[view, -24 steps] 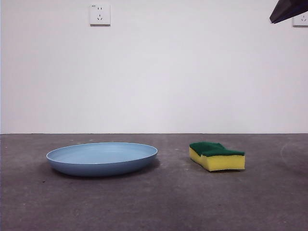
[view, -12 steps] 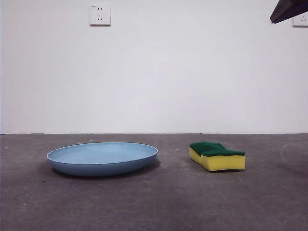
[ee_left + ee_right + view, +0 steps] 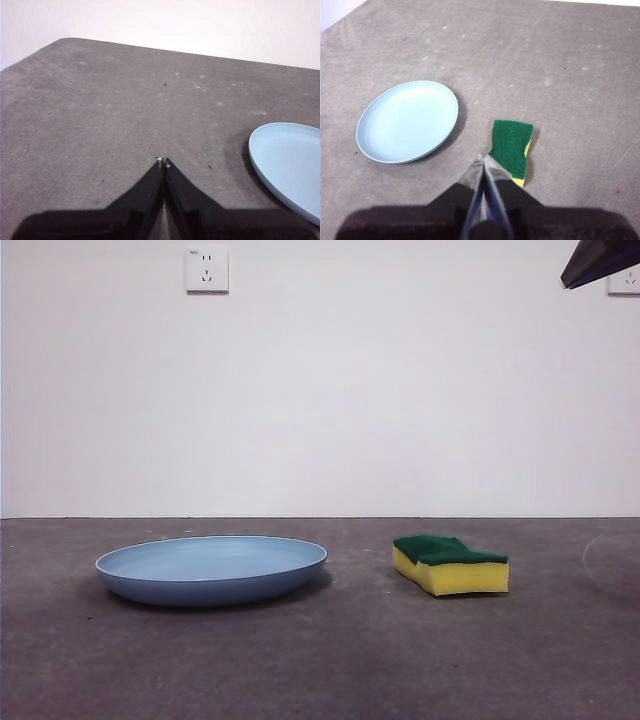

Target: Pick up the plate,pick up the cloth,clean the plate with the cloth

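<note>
On the dark grey table (image 3: 330, 660) the plate (image 3: 212, 569) lay flat, a wide, shallow, light blue round dish, with nothing on it and nothing touching it. Beside it, but apart from it, the cloth (image 3: 451, 564) rested on the same surface: a small yellow foam sponge block with its dark green scouring layer facing up and wavy sides. Above the table, the right claw (image 3: 483, 161) hung with its two black jaws pressed together, its tip over the near edge of the sponge as its own wrist camera saw it, gripping nothing; from there the plate (image 3: 408, 121) showed whole and the cloth (image 3: 512, 148) only in part. In the front view only a black tip (image 3: 598, 262) showed at the top corner. The left claw (image 3: 163, 162) was likewise pressed together and empty, over bare table with the plate's rim (image 3: 287, 165) off to one side. A white wall (image 3: 330, 390) stood behind, carrying a socket (image 3: 206, 269).
</note>
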Controlling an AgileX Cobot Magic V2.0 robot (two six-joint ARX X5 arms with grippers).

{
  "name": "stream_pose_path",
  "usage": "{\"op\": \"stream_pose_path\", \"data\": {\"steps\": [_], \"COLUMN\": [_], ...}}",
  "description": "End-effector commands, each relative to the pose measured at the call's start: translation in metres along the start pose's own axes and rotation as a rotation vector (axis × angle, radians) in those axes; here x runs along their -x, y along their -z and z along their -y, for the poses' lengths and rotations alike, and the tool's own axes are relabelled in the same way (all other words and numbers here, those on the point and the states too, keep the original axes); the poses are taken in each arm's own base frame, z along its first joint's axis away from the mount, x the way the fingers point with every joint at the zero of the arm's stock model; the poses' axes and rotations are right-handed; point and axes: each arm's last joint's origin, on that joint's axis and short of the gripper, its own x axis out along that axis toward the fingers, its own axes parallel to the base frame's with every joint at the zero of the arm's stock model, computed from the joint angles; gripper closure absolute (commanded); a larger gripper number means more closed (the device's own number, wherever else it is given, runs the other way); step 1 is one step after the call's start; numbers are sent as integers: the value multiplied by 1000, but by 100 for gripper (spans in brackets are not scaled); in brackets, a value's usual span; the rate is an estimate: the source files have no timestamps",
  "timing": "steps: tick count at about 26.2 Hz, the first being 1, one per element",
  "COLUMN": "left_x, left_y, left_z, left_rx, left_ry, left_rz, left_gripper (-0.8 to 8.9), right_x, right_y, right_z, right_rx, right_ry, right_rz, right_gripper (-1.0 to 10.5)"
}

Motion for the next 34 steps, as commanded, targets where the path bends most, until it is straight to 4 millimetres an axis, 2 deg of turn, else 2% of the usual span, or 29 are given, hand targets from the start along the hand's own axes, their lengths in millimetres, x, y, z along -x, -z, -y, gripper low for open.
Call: {"op": "stream_pose_path", "data": {"steps": [1,6,9,12,13,16,18,24,30,34], "left_x": [-1,-1,-1,-1,-1,-1,-1,-1,-1,-1], "left_y": [4,4,4,4,4,4,4,4,4,4], "left_z": [-1,-1,-1,-1,-1,-1,-1,-1,-1,-1], "left_rx": [-15,-15,-15,-15,-15,-15,-15,-15,-15,-15], "left_ry": [-5,-5,-5,-5,-5,-5,-5,-5,-5,-6], "left_rz": [-6,-6,-6,-6,-6,-6,-6,-6,-6,-6], "left_gripper": [814,814,814,814,814,814,814,814,814,814], "right_x": [-1,0,3,5,5,5,5,1,-6,-8], "right_y": [1,1,2,8,13,48,69,118,151,162], "right_z": [0,0,4,15,18,29,35,45,48,48], "right_rx": [-10,52,168,170,168,170,150,60,-6,-22], "right_ry": [3,11,46,109,116,133,175,262,289,286], "right_rz": [0,4,18,156,211,363,371,374,411,429], "right_gripper": [946,946,946,946,946,946,946,946,946,946]}}
